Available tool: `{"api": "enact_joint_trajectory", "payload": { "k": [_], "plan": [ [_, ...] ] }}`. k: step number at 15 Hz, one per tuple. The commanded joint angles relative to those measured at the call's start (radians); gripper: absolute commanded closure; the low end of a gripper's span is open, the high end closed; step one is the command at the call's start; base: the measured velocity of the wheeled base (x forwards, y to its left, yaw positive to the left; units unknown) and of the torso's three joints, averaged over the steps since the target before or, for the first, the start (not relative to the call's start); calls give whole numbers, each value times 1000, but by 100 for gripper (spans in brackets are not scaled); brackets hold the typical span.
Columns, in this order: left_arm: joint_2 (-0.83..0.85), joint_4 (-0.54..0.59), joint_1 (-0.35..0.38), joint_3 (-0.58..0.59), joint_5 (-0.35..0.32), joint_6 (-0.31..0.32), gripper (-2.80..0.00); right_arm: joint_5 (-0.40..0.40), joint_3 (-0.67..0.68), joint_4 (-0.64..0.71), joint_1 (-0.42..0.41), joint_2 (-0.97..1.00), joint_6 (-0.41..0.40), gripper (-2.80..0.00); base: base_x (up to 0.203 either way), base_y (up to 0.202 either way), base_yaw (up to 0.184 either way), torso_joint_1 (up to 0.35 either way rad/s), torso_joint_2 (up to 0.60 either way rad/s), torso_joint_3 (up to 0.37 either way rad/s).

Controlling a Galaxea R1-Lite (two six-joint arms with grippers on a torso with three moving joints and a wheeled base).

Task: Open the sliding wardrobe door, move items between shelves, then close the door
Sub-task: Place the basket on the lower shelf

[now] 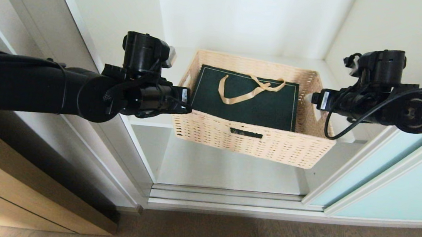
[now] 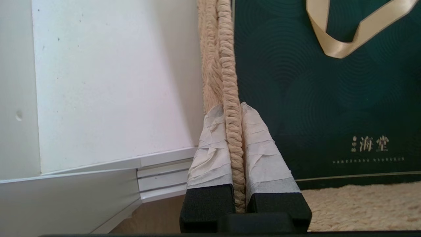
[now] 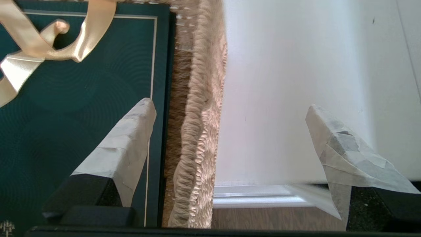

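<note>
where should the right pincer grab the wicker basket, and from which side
On the right rim of the wicker basket, coming down from above. The open right pincer already straddles that thin upright wall, mirroring the left pincer shut on the opposite rim.

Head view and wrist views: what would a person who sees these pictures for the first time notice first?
First, the tan wicker basket, sticking out over the front edge of a white shelf in the open wardrobe, with a flat dark green gift bag lying inside. Next, the left gripper is shut on the basket's left rim. The right gripper stands open astride the right rim, not gripping.
</note>
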Motion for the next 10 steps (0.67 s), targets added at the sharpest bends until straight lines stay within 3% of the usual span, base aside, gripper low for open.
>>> {"api": "enact_joint_trajectory", "payload": {
  "k": [1,10],
  "plan": [
    [-4,-6,-1,3,0,0,0,-3,7,11,-2,20,-1,-280,0,0,0,0,0,0],
    [-13,-18,-4,2,17,-7,0,8,18,236,18,-142,-2,-280,0,0,0,0,0,0]
  ]
}}
